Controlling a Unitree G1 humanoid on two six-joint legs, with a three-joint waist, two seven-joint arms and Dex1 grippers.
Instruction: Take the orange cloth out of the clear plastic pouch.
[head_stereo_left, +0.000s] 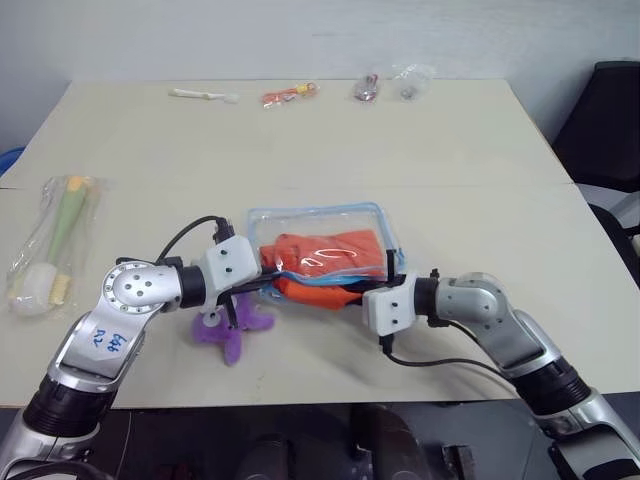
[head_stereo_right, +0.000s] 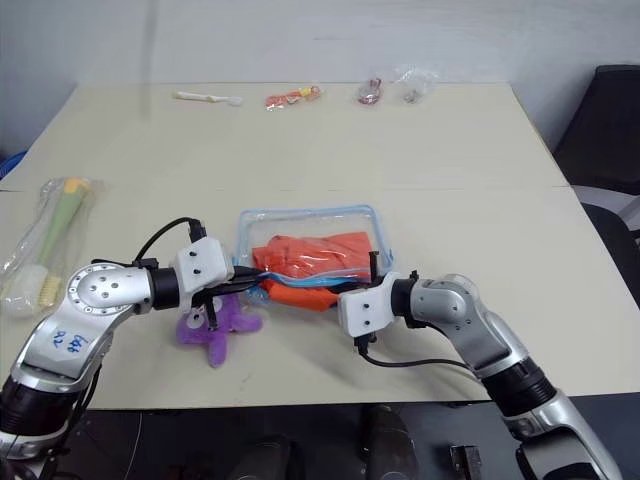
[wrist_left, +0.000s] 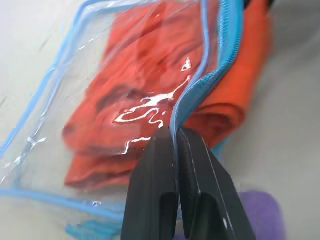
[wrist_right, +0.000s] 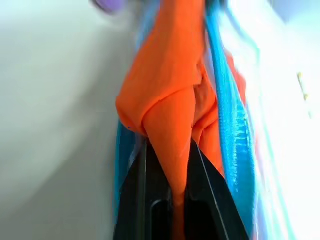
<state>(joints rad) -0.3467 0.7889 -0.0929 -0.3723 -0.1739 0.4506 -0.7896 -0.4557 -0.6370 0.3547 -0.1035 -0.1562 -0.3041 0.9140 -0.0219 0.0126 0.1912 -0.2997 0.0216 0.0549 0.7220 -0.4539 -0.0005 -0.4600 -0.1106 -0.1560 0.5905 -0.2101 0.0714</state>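
Right wrist view: the right gripper (wrist_right: 175, 200) is closed on a pinched fold of the orange cloth (wrist_right: 170, 95), at the pouch mouth. The left gripper (wrist_left: 176, 145) is clamped on the blue zipper trim of the clear plastic pouch (head_stereo_left: 300, 225), which lies on the table (head_stereo_left: 300, 140) between the two arms, cloth mostly inside. A purple toy (head_stereo_left: 228, 330) lies beneath the left wrist.

Handling: the cloth appears soft, light and compliant; it will likely bunch at the opening. The pouch film looks thin, glossy and slippery, so the stiffer zipper edge is the better anchor. Grip the cloth on a thick fold, not a single hem.
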